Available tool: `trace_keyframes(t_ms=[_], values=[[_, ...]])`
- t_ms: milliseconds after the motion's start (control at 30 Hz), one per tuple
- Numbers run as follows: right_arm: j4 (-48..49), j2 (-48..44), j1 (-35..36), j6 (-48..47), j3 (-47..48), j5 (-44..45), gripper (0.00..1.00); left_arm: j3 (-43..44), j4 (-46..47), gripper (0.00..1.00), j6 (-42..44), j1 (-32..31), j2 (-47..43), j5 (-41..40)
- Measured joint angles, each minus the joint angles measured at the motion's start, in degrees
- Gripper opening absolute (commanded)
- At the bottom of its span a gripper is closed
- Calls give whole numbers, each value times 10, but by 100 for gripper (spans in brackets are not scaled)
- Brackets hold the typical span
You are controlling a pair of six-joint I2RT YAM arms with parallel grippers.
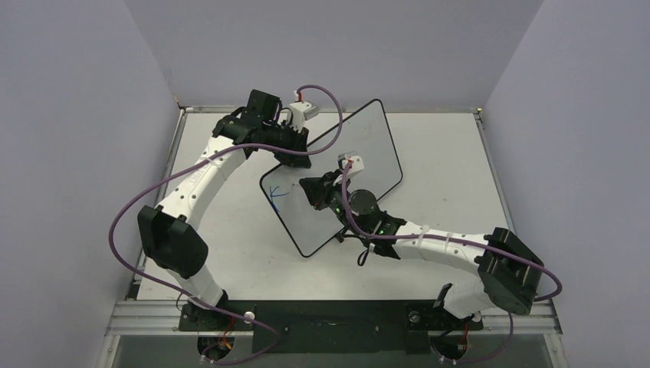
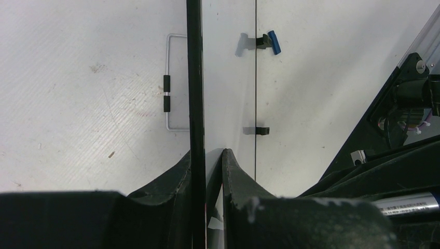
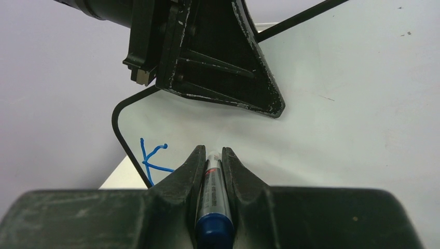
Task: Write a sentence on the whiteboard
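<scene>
Top external view, item by item.

1. Whiteboard (image 1: 368,146): near the centre of the table (image 1: 452,153), long axis running from 8 o'clock to 2 o'clock. It appears tilted up, not flat.
2. Left gripper (image 1: 300,139): at the board's 11 o'clock edge. The left wrist view shows its fingers (image 2: 228,166) clamped on the black rim, one on each face.
3. Right gripper (image 1: 310,190): over the board's 9 o'clock corner, closed tight on a blue marker (image 3: 212,194) that points toward the white surface. Whether the tip touches cannot be told.
4. Sentence (image 3: 153,161): a single blue "K" at the 9 o'clock corner, just to 9 o'clock of the marker tip in the right wrist view.

Step in hand: writing, at the very start, with one letter down and the rest of the words to come.

Next move calls for: setting the tip down just to 3 o'clock of the "K" with light, even pressure. The left grip must brace the board, since any slip there would likely smear or skew the line.
</scene>
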Motion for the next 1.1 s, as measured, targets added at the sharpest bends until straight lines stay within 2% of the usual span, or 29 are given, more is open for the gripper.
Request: trace_keyframes(t_ms=[500,1100], values=[[8,1,-23,5,4,-9,0,0,0,0,0,0,0,-5],[43,25,-14,16,20,-17,0,-3,3,0,0,2,0,-11]])
